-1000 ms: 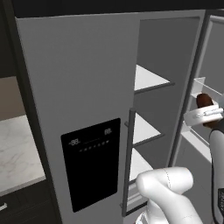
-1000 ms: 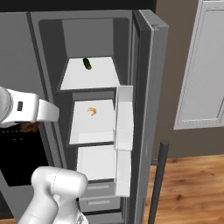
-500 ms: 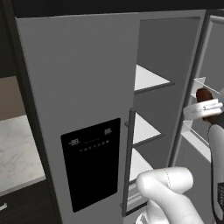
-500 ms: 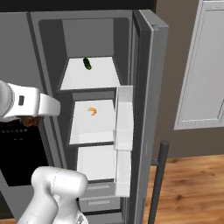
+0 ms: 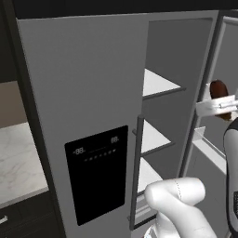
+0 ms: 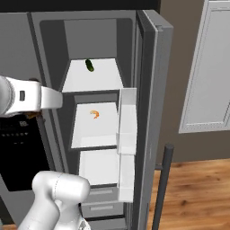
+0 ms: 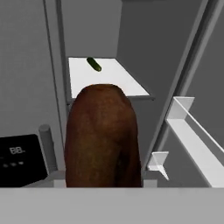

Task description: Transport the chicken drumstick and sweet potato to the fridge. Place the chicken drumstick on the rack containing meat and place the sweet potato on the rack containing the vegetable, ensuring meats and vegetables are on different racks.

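Note:
The sweet potato [image 7: 103, 135], a dark reddish-brown lump, sits close in front of the hand camera with my gripper [image 5: 222, 106] shut on it. In the left base view the sweet potato [image 5: 216, 88] hangs at the right edge, in front of the open compartment of the fridge [image 5: 93, 69]. The top rack [image 6: 103, 83] carries a small green vegetable [image 6: 90, 65], which lies straight ahead as the green vegetable [image 7: 93, 64] in the hand view. On the middle rack [image 6: 90, 130] lies a small curled orange piece of meat [image 6: 94, 114]. The chicken drumstick is out of view.
The fridge's right door [image 6: 152, 67] stands open with white door bins [image 6: 127, 121] on its inside. The left door with the black dispenser panel [image 5: 97, 172] is shut. A lower white rack [image 6: 99, 167] sits under the middle one. A counter [image 5: 18, 158] lies at the left.
My gripper has risen with the sweet potato in front of the open fridge, from about middle-rack height toward the top rack. The items on the racks have not moved.

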